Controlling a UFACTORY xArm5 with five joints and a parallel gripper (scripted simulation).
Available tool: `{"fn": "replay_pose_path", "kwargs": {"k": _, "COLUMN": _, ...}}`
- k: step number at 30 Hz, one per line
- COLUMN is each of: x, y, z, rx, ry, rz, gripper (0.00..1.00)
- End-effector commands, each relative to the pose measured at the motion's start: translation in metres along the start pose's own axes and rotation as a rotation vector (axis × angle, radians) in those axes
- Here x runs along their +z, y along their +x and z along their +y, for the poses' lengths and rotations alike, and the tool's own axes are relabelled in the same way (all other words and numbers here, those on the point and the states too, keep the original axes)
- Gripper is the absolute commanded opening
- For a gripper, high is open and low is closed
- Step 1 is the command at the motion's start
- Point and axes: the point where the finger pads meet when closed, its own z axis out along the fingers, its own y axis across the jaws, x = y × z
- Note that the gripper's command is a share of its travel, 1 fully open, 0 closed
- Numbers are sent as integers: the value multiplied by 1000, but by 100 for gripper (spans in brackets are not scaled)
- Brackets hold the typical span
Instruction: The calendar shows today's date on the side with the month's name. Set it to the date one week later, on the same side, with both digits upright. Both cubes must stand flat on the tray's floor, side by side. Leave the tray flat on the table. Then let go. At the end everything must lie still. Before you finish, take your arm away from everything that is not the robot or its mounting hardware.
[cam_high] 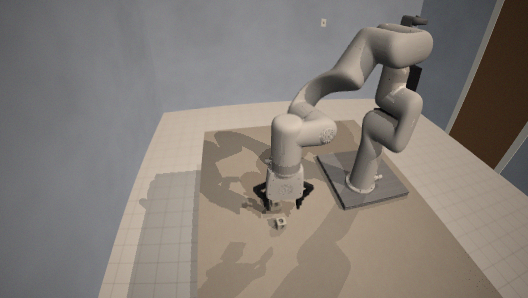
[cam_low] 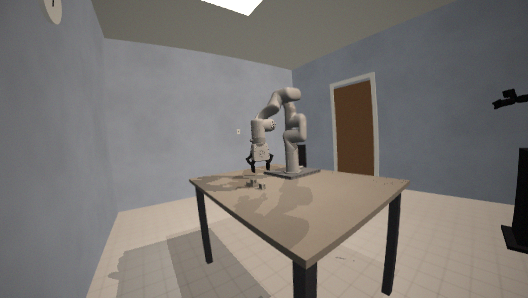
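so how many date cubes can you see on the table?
1 for certain: a cube on the table just in front of the open pincer. A small shape beside it in the exterior view may be the second cube or the tray; too small to tell.
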Motion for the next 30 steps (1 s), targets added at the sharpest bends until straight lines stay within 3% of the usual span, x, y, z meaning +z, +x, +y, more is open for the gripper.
{"fn": "replay_pose_path", "kwargs": {"k": 1, "x": 0, "y": -3, "z": 0, "rx": -95, "ry": 3, "rz": -1, "gripper": 100}}
{"fn": "replay_pose_path", "kwargs": {"k": 10, "x": 0, "y": -5, "z": 0, "rx": -165, "ry": 3, "rz": -1, "gripper": 100}}
{"fn": "replay_pose_path", "kwargs": {"k": 11, "x": 0, "y": -5, "z": 0, "rx": -165, "ry": 3, "rz": -1, "gripper": 47}}
{"fn": "replay_pose_path", "kwargs": {"k": 30, "x": 0, "y": -5, "z": 0, "rx": -165, "ry": 3, "rz": -1, "gripper": 47}}
